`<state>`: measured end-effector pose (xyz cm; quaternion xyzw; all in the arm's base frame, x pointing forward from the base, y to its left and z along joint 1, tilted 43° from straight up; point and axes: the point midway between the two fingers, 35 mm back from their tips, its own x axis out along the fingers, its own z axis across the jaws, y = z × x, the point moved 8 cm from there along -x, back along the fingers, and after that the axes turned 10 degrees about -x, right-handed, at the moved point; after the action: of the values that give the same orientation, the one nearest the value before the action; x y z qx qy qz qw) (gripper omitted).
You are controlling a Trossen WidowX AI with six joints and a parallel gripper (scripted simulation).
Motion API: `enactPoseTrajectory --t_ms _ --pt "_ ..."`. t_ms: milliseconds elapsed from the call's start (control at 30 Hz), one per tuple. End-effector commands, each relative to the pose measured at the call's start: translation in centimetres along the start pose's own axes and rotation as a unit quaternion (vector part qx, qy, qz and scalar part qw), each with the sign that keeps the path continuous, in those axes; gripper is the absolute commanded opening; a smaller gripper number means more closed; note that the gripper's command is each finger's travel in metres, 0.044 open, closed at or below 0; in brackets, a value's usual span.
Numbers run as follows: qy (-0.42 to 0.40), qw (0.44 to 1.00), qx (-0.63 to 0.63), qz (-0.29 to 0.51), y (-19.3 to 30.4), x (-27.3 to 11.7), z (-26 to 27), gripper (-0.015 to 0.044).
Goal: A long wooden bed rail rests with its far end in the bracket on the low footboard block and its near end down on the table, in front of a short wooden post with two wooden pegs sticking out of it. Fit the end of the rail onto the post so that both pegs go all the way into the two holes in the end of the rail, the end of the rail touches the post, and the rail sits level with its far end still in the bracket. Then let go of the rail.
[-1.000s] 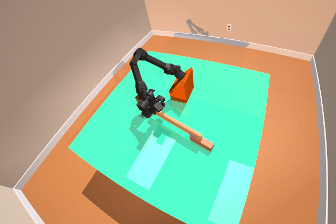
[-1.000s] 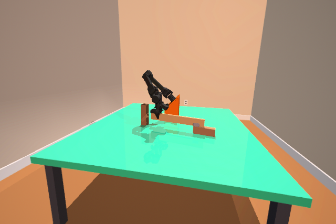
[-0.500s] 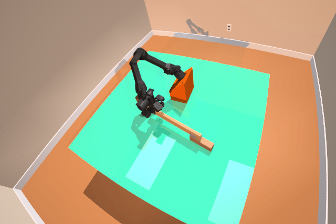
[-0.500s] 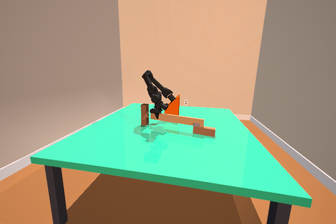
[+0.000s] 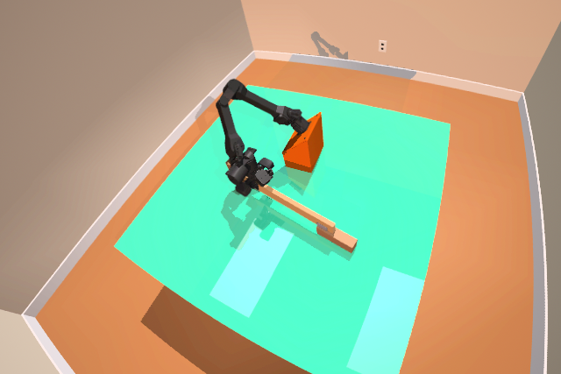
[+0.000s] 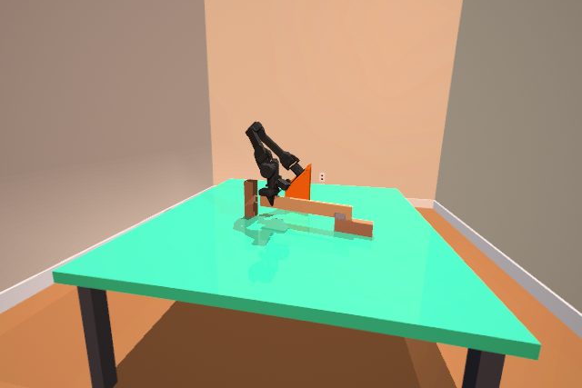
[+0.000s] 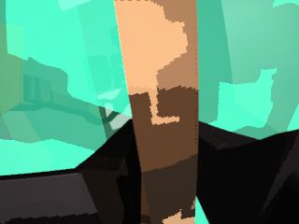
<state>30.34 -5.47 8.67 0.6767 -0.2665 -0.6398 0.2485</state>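
The wooden rail [image 5: 296, 206] [image 6: 312, 206] [image 7: 159, 51] looks about level. Its near end is raised off the table. Its far end sits at the grey bracket [image 5: 322, 227] [image 6: 339, 215] on the low footboard block [image 5: 343, 242] [image 6: 355, 227]. My gripper [image 5: 259, 185] [image 6: 271, 201] [image 7: 152, 122] is shut on the rail close to its near end, one finger on each side. The upright post [image 6: 250, 198] stands just beyond that end. A small gap with light peg parts [image 6: 255, 199] shows between post and rail. The holes are hidden, and the arm covers most of the post in the top view.
An orange wedge-shaped stand [image 5: 310, 148] [image 6: 302, 186] carries the arm base behind the rail. The arm [image 5: 229, 121] [image 6: 263, 146] arches from it over to the near end of the rail. All stand on the green table [image 5: 385, 179] [image 6: 187, 256].
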Motion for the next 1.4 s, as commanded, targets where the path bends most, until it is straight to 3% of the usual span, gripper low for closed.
enactPoseTrajectory --t_ms 0,1367 --pt "0.002 1.000 -0.002 0.002 0.2 0.0 0.0 0.0000" --pt "0.002 1.000 -0.002 0.002 1.4 -0.1 0.2 0.0000"
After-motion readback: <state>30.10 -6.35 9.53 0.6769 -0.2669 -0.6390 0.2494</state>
